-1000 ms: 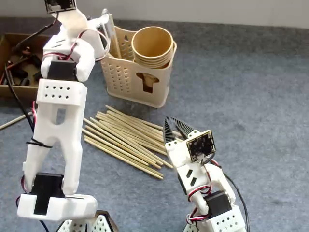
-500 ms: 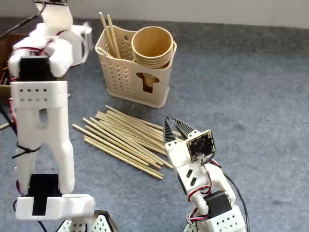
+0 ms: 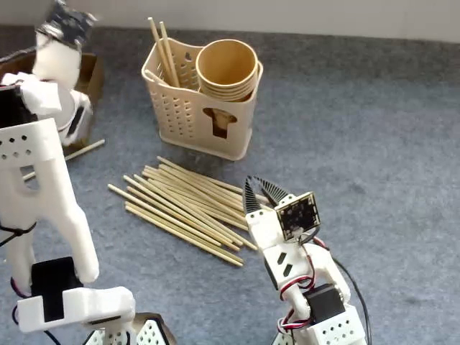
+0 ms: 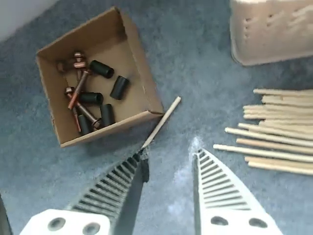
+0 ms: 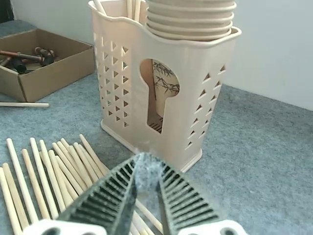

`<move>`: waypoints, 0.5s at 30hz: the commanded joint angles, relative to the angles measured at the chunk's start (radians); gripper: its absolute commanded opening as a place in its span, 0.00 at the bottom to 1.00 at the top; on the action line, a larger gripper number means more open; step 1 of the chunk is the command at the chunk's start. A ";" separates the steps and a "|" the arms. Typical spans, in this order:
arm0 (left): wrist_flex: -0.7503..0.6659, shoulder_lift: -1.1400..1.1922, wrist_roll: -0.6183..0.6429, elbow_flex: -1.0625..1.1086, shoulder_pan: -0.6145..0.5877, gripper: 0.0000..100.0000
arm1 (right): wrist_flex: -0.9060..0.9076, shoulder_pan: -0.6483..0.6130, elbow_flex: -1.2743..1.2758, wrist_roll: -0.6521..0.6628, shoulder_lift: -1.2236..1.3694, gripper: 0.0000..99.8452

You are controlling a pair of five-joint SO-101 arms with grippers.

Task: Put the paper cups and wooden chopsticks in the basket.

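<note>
A cream plastic basket (image 3: 188, 115) stands at the back of the grey carpet, holding a stack of paper cups (image 3: 226, 66) and two upright wooden chopsticks (image 3: 161, 49). Several more chopsticks (image 3: 185, 208) lie in a loose pile in front of it. One stray chopstick (image 4: 162, 122) lies beside a cardboard box. My left gripper (image 4: 171, 155) hangs open and empty high above that stray stick. My right gripper (image 3: 260, 191) is shut and empty, at the pile's right edge, pointing at the basket (image 5: 195, 98).
A cardboard box (image 4: 128, 63) with dark bolts and small parts sits at the far left, close to the left arm (image 3: 39, 165). Bare carpet stretches to the right of the basket and the right arm.
The left arm has swung away from the basket, leftward and down toward the box, leaving two chopsticks standing in the basket. The right arm has not moved.
</note>
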 commanded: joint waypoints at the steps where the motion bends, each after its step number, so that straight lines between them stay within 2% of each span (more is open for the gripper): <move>1: 0.023 -0.004 -0.127 0.047 -0.005 0.15 | 0.002 0.005 0.154 0.002 0.007 0.01; 5: -0.009 -0.002 -0.227 0.170 -0.004 0.15 | 0.005 0.005 0.154 0.002 0.007 0.01; 15: -0.301 -0.001 -0.238 0.447 0.001 0.15 | 0.005 0.005 0.154 0.002 0.007 0.01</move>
